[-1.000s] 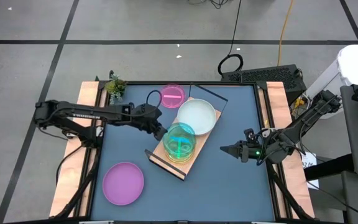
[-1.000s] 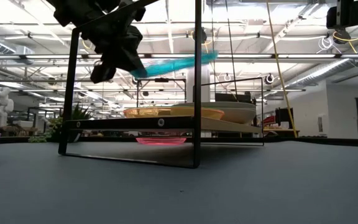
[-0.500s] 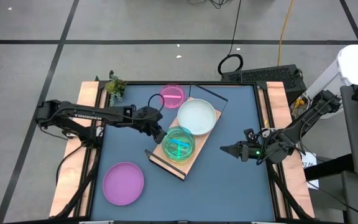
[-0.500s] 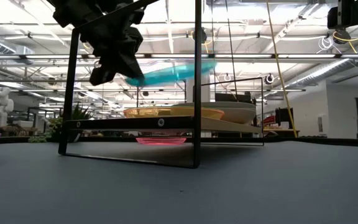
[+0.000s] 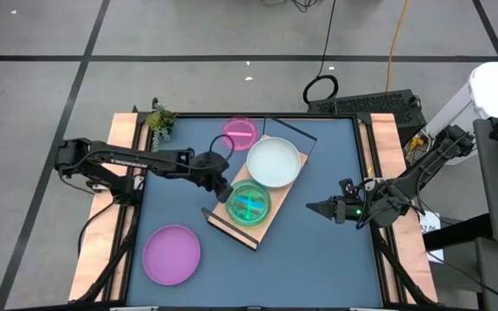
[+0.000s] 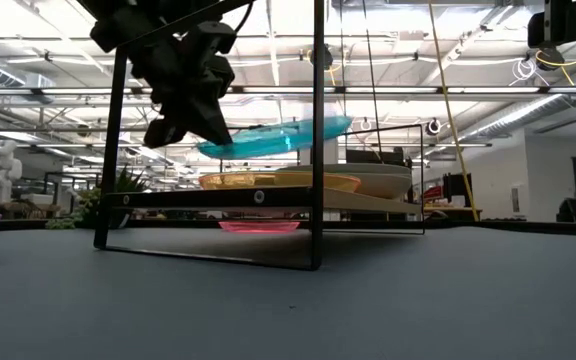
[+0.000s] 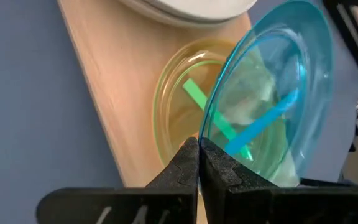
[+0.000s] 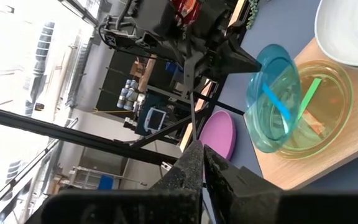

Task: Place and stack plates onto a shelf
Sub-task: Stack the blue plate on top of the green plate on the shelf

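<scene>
Nearest the front edge of the table [image 5: 318,250], toward the left: a purple plate [image 5: 171,253], lying apart and untouched

Toward the right edge: right gripper [image 5: 311,207], pressed together on nothing, waiting well clear of the shelf [image 5: 240,226]

At the middle: a long wooden shelf set at a slant, with a stack of small see-through plates [image 7: 179,106] on its near end, green over orange. Directly above that stack: a blue plate [image 6: 278,136], pinched at its rim by the left gripper [image 7: 197,149], fingers pressed tight on the edge. Compared with a moment ago, lower and drawn in line over the stack, though not yet touching it; seen from table height, hanging just above the orange rim with one edge tipped up. By that judgement, nearly ready for release onto the stack

Farther along the shelf: a large pale plate [image 5: 273,161] resting flat

Beyond the shelf, on the table: a small pink plate [image 5: 239,132], not yet shelved
</scene>
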Robot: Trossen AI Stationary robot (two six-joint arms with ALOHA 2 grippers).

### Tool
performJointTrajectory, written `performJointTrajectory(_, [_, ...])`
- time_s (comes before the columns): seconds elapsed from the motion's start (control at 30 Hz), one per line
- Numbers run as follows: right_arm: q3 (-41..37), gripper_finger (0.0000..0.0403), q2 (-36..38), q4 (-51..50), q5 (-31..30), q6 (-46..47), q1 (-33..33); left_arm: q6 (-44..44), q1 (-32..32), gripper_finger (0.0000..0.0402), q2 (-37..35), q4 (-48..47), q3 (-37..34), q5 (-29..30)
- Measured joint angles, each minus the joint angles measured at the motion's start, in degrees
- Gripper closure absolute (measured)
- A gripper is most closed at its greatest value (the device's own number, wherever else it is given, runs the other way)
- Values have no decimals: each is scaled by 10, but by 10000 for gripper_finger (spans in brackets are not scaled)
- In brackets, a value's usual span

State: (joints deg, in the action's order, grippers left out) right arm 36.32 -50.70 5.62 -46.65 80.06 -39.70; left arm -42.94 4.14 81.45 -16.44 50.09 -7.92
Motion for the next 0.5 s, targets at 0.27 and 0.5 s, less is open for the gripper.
performJointTrajectory(0.27, [0,403,0,-4,1,-5,0,22,1,399,10,-14,0,4])
performJointTrajectory(0.5, [0,403,0,-3,0,-12,0,16,3,399,31,-8,-1,-8])
